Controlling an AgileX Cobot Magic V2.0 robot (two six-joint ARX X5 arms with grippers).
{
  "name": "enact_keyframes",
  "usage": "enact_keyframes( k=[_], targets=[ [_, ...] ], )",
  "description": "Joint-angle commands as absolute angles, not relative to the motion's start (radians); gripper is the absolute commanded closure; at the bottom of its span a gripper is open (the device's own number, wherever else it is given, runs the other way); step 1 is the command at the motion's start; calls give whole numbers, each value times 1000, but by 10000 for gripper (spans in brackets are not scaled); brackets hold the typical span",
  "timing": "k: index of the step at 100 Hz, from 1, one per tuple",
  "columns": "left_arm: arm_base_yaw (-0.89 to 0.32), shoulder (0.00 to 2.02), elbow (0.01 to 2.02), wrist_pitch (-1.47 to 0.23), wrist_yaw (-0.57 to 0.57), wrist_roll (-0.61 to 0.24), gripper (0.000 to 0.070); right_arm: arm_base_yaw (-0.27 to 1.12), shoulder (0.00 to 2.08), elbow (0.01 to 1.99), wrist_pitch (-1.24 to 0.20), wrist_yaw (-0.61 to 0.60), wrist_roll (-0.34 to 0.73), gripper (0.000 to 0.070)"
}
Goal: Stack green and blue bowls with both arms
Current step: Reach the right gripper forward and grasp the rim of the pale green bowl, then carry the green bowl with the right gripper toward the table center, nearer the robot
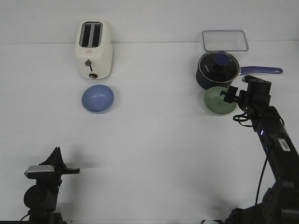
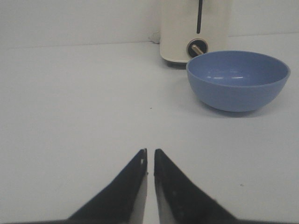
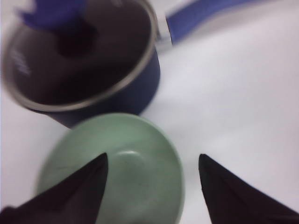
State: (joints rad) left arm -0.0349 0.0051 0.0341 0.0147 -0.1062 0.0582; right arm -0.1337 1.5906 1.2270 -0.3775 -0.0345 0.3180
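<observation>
Right now the right fingers [image 3: 152, 163] are spread wide astride the green bowl's [image 3: 117, 172] rim, mouth upward, just beside the saucepan [image 3: 88, 60]. Left fingers [image 2: 149, 156] are pressed together, empty, pointing toward the upright blue bowl [image 2: 237, 80] before the toaster [image 1: 94, 48] on the counter [image 1: 154, 149].

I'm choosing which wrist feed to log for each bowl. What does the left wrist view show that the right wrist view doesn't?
Only the left wrist view shows the blue bowl, upright on the table in front of the toaster, with the left gripper nearly closed and well short of it. Only the right wrist view shows the green bowl beside the dark saucepan, with the right gripper open, its jaws straddling the bowl's rim. Both share the white table.
</observation>
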Motion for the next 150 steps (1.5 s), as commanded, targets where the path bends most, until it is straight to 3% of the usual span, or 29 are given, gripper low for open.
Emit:
enact_keyframes(
  k=[1, 28, 57, 70, 85, 111, 132, 150],
  targets=[
    [-33, 3, 14, 28, -106, 60, 687, -145, 1655, 1260, -377, -56, 310, 292],
    [-33, 3, 14, 28, -106, 59, 687, -157, 1774, 1264, -352, -91, 305, 308],
    [-33, 3, 14, 29, -106, 59, 687, -157, 1800, 1264, -341, -107, 313, 695],
    [-33, 3, 14, 29, -106, 59, 687, -165, 1790, 1264, -361, -120, 310, 696],
    [-33, 3, 14, 28, -106, 59, 687, -178, 1718, 1263, -427, -238, 307, 695],
    [-33, 3, 14, 28, -106, 59, 687, -110, 1381, 1124, -514, -287, 288, 695],
    [-33, 3, 14, 29, -106, 59, 687, 118, 1121, 950, -514, -275, 295, 695],
    [-33, 3, 14, 28, -106, 59, 687, 399, 1106, 871, -496, -142, 340, 696]
  ],
)
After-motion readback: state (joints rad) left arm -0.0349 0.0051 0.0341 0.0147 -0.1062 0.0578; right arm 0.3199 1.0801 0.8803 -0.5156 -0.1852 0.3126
